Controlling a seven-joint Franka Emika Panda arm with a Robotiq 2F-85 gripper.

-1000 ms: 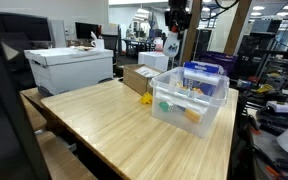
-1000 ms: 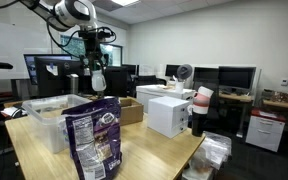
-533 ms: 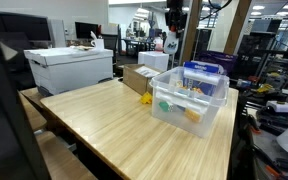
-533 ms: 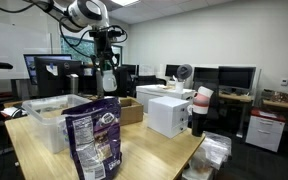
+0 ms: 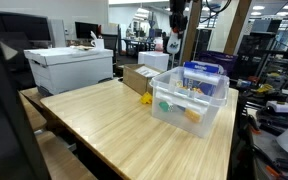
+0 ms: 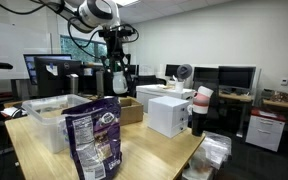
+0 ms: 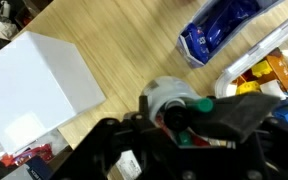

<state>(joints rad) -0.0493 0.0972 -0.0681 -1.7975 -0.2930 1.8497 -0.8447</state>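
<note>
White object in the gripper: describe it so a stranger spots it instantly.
Above the light wooden table, between the clear plastic bin and the square white box, hangs the black gripper. It grips a white rounded object, the only thing held aloft.

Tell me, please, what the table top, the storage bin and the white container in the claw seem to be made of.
The table top: light wood or wood-look laminate, matte, with plank seams and grain. The storage bin: clear glossy plastic; contents show through its walls. The white container, in the claw: probably plastic, smooth and opaque, though blurred.
</note>
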